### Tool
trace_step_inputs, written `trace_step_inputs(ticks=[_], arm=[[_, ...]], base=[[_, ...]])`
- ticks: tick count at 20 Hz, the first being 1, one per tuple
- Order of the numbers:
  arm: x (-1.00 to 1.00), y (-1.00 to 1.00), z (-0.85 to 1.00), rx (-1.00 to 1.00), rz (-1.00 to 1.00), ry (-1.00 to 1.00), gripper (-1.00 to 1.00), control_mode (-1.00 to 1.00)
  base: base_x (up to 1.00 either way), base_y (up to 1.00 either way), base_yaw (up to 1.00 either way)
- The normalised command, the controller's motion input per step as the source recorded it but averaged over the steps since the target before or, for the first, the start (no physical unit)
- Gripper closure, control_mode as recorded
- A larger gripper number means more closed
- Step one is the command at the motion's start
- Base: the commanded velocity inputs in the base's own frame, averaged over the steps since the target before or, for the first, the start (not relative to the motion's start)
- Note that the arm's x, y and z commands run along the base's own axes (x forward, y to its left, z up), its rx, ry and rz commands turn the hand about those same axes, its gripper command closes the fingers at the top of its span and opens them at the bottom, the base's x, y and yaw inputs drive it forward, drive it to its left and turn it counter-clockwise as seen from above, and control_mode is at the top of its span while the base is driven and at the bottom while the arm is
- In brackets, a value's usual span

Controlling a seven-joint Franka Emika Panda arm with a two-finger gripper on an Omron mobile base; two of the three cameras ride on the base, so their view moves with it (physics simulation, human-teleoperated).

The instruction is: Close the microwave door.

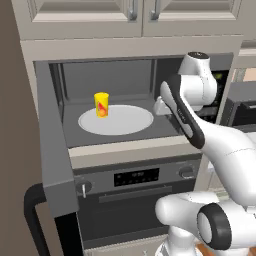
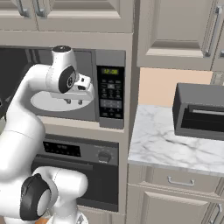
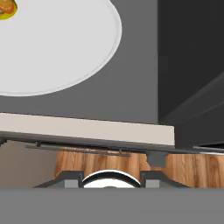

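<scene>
Standing wide open at the left, the microwave door (image 1: 52, 150) shows edge-on, its black handle (image 1: 34, 220) cut off below. The hand view shows the fingers (image 2: 73, 101); they are apart.

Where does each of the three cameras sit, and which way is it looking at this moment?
Left base view: behind the arm on its left, facing the open microwave door, the turntable plate and the yellow cup; arm at right.
Right base view: behind on the right, facing the microwave keypad and marble counter; arm at left.
Hand view: on the hand, looking down over the plate's edge toward the wooden floor.
All three share the plate.
</scene>
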Motion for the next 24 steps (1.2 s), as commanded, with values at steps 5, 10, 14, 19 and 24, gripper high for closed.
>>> trace_step_inputs(ticks=[5,10,14,19,24], arm=[[-0.33,0.55,-0.02,-0.06,0.00,-0.05,-1.00,-1.00],[-1.00,0.36,0.00,-0.02,0.00,-0.29,-1.00,-1.00],[-0.98,0.02,0.00,0.00,0.00,-0.43,-1.00,-1.00],[-0.70,-0.02,-0.04,0.00,0.00,-0.46,-1.00,-1.00],[-0.51,-0.03,-0.02,0.00,0.00,-0.52,-1.00,-1.00]], base=[[0.00,0.00,0.00],[0.00,0.00,0.00],[0.00,0.00,0.00],[0.00,0.00,0.00],[0.00,0.00,0.00]])
